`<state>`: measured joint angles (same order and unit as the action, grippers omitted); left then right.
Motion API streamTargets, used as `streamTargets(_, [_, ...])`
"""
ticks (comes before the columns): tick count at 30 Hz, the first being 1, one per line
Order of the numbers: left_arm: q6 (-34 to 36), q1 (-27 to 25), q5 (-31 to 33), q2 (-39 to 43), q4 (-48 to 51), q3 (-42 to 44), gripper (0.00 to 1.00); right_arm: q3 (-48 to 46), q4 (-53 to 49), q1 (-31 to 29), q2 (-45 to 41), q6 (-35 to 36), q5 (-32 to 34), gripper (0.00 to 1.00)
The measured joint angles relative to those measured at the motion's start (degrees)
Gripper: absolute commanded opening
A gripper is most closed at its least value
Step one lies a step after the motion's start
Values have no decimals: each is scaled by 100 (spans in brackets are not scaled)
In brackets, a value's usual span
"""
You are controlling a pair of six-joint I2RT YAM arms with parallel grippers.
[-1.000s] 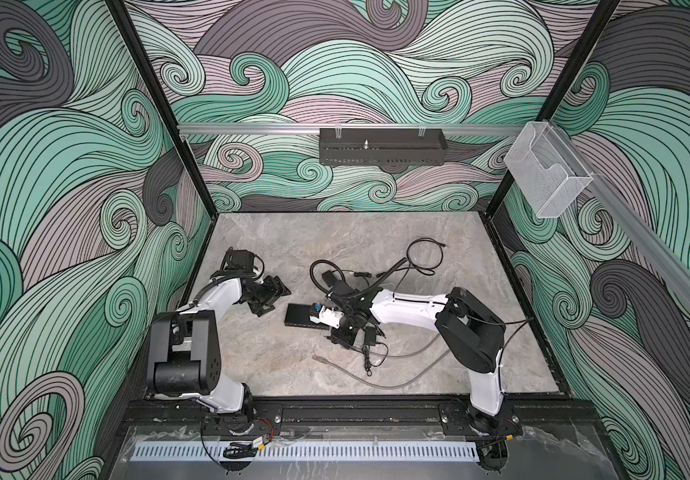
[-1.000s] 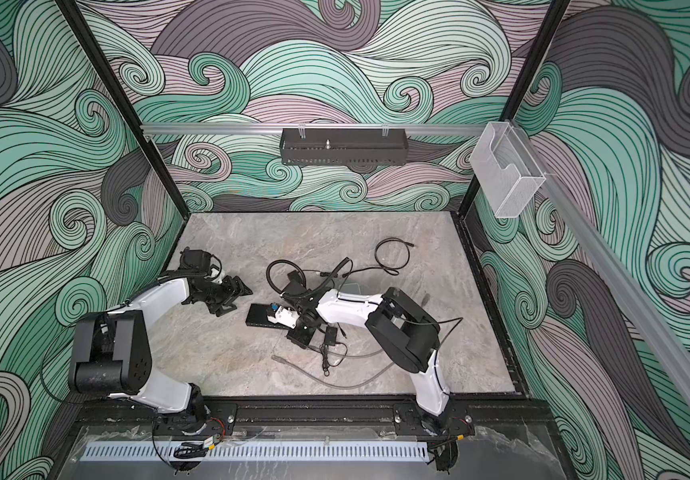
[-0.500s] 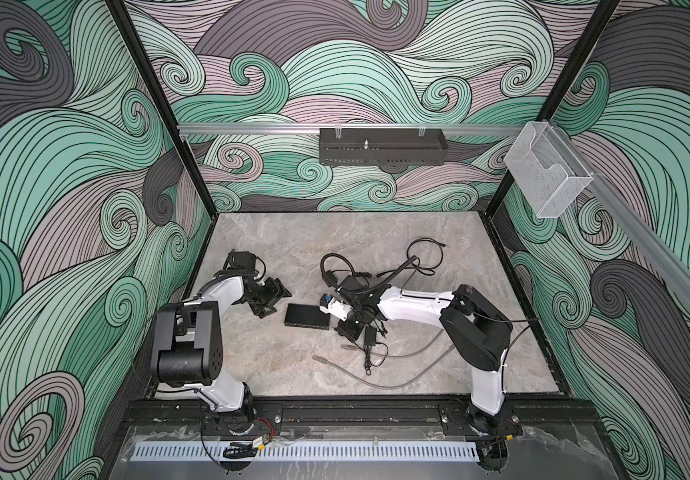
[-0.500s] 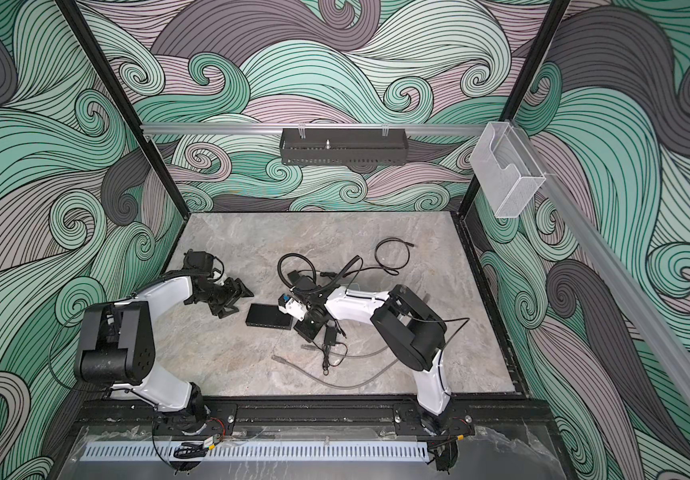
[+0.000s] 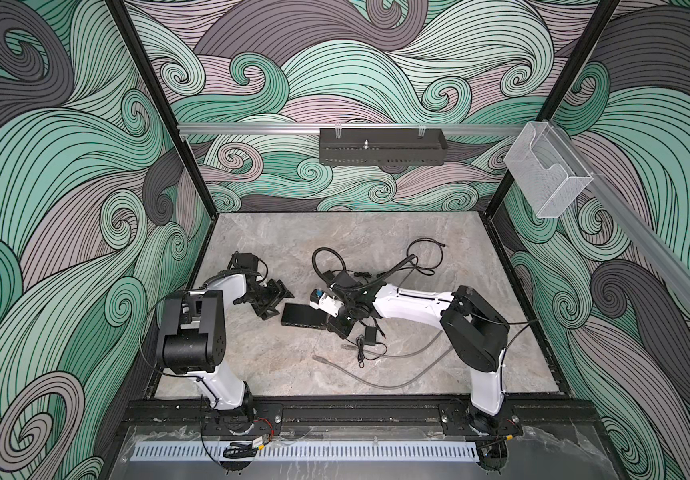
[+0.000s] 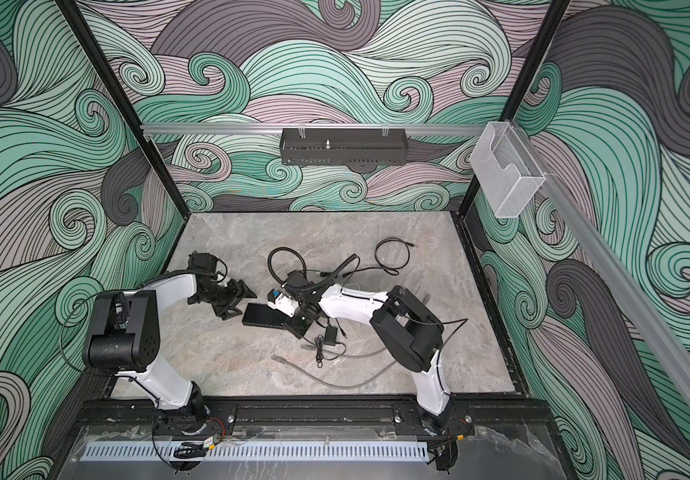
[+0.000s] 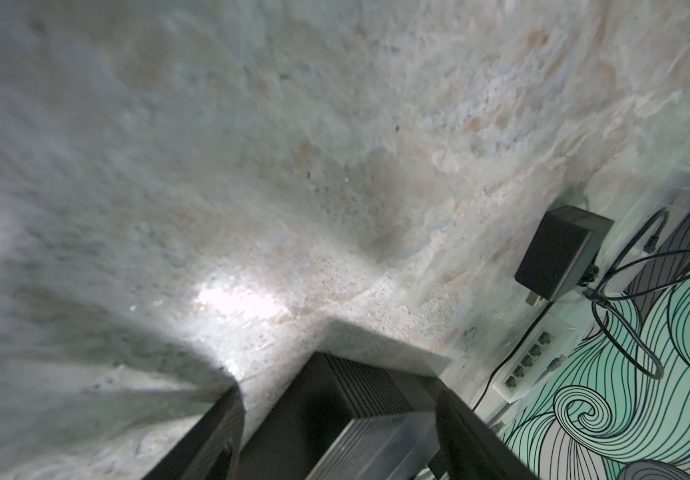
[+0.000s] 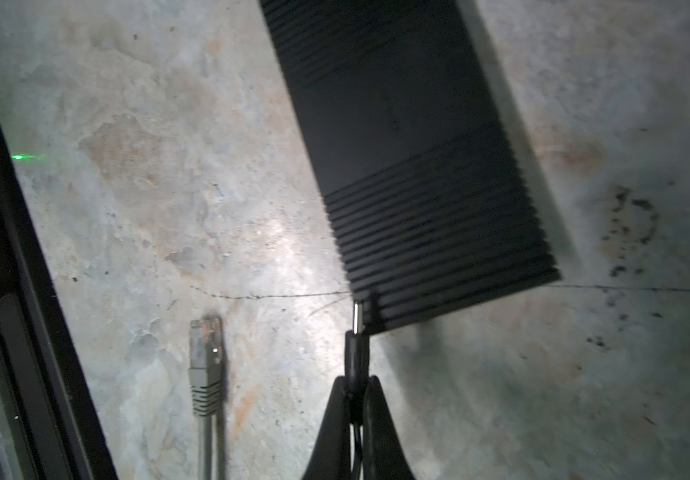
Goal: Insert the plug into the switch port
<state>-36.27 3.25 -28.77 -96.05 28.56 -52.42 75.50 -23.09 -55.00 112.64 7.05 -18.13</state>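
Our right gripper (image 8: 356, 388) clamps the slim barrel plug (image 8: 358, 332), its metal tip pointing lengthwise at the ribbed black switch (image 8: 410, 158). Our left gripper (image 7: 337, 419) gapes wide.

The scene holds two white-and-black robot arms, a left arm (image 5: 227, 286) and a right arm (image 5: 410, 305), one black network switch (image 5: 301, 318), one black power adapter (image 5: 371, 334), one black barrel plug (image 8: 355, 349), one grey Ethernet cable (image 8: 206, 365), one black metal wall tray (image 5: 383, 146) and one white wire-mesh wall holder (image 5: 547, 174).
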Motion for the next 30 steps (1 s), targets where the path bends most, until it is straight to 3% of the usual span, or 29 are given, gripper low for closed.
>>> streamTargets(6, [101, 0, 133, 4, 20, -39, 76, -321, 302, -376, -72, -37, -162, 0])
streamTargets(12, [109, -48, 188, -68, 61, -330, 76, -1051, 422, -13, -629, -168, -70, 0])
streamTargets(19, [42, -422, 219, -483, -28, -826, 76, -828, 310, 577, -485, -162, 15, 0])
streamTargets(30, [-39, -675, -42, -927, -109, -1084, 76, -295, 127, 479, 122, -153, -103, 0])
